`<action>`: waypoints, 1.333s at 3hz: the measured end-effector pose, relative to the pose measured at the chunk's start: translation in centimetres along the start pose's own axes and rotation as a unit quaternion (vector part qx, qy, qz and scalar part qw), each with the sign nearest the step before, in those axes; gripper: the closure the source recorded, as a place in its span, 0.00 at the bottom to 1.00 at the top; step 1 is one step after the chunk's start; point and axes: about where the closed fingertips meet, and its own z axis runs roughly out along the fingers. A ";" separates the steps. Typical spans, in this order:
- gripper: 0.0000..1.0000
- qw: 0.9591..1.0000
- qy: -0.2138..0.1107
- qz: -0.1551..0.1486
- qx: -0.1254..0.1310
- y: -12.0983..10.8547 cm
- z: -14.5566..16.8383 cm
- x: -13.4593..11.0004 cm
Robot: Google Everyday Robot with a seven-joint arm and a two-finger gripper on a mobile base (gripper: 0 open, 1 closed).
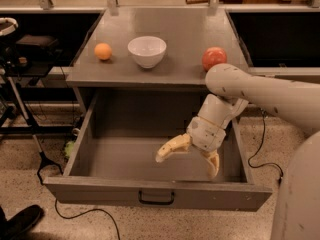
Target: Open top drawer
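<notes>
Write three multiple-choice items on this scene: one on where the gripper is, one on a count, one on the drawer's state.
1. Where is the gripper?
A. On the cabinet top
B. Over the inside of the top drawer
C. Down at the floor

2. How many things lie on the cabinet top?
A. One
B. Three
C. Five

3. How does the top drawer stand?
A. Shut
B. Pulled out
C. Taken off the cabinet

Answers:
1 B: its spread fingers hang above the drawer's floor, holding nothing.
2 B: an orange, a white bowl and a red apple.
3 B: its inside shows, and the front panel with the handle juts forward.
</notes>
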 end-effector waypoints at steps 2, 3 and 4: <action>0.00 1.000 0.000 -0.017 0.014 -0.4 -2.1 2.3; 0.00 0.996 -0.062 -0.044 0.045 -0.4 -6.1 3.5; 0.00 0.987 -0.127 -0.073 0.070 0.6 -9.9 2.9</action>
